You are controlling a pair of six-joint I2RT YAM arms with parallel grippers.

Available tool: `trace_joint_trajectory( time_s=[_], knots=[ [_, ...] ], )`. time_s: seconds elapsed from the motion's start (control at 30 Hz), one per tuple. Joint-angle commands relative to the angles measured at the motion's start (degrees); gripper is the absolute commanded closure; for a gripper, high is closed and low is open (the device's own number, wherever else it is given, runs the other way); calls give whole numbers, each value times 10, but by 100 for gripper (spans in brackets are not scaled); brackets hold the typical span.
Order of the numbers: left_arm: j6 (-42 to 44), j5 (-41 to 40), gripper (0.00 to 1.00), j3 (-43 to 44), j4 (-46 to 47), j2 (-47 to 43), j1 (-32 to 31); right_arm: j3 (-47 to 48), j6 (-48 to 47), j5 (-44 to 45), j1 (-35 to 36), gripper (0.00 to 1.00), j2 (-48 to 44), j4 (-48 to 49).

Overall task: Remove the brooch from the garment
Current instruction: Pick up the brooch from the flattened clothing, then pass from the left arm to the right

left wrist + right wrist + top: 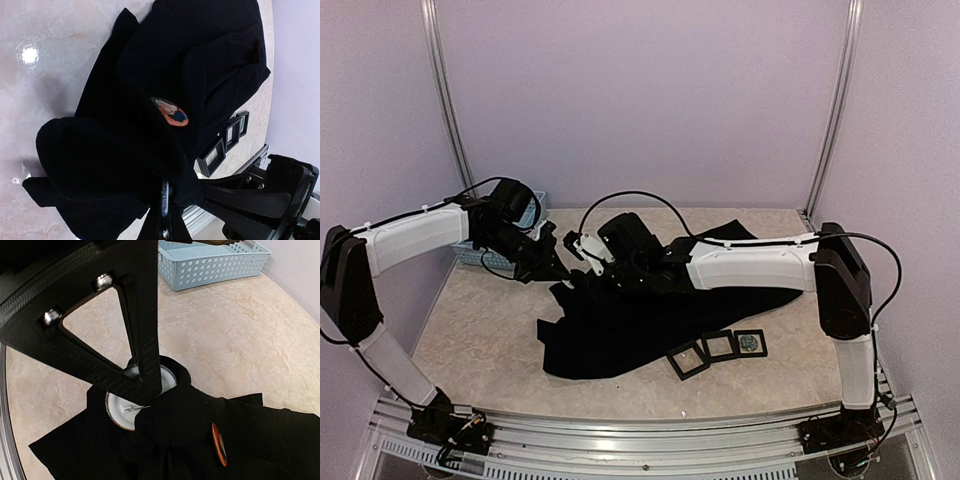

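**Top view:** Light-blue basket (pixel 539 207) sits at the far left of the table (pixel 470 340), mostly behind the left arm; contents can't be made out from here. Three small black frames (pixel 720 346) lie in a row near the front, just beside the near edge of the garment (pixel 640 325). The rightmost frame holds a small greenish round item; the other two show table through them. The garment sprawls across the centre. Its far-left end rises to where the left gripper (pixel 548 262) and right gripper (pixel 582 248) meet, close together. Jaw state is unreadable here for both.

**Left wrist:** The garment fills most of the frame, bunched into a thick fold low down. The brooch (pixel 172 112), an oval in orange w/ blue and white, sits face-out on the cloth mid-frame, well apart from the left fingertips. Those tips are at bottom centre, buried in cloth, and the jaws look pressed together on a fold of the garment. The frames lie at right, past the cloth.

**Right wrist:** The basket is at top, w/ perforated walls. Sth brownish at its top edge is cut off and can't be ID'd. One big black finger (pixel 100 315) of the right gripper comes down from upper left. Its tip overlaps a round white disc (pixel 120 412) w/ a metal pin across it and cloth round it. The other finger isn't seen, so can't tell if the jaws are spread or closed. The brooch shows edge-on, orange rim, on the garment to the right of that tip, near but apart.
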Motion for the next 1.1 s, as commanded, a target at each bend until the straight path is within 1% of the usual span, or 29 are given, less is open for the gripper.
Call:
trace_joint_trajectory(
  time_s=[0.0,0.1,0.3,0.47,0.6,0.67,0.77,0.83,0.97,1.07],
  knots=[
    [-5,-34,100,-18,33,-43,-2,57,26,-15,5,100,15,-32],
    [1,-74,100,-18,38,-61,-11,94,41,-24,5,100,29,-62],
    [13,-170,100,-29,54,-100,-43,158,87,-89,3,100,52,-97],
    [14,-225,100,-48,87,-126,-61,163,119,-137,-6,100,48,-92],
    [19,-266,100,-76,124,-150,-78,146,132,-169,-21,99,39,-78],
    [28,-282,100,-96,152,-166,-86,125,135,-181,-28,87,25,-64],
    [39,-291,100,-130,207,-192,-88,76,137,-178,-37,73,-12,-32],
    [48,-293,100,-147,241,-204,-89,35,144,-176,-46,65,-46,0],
    [70,-285,100,-166,289,-215,-90,-35,167,-185,-67,56,-100,61],
    [76,-268,100,-181,324,-218,-92,-47,168,-203,-81,50,-110,71]
  ],
)
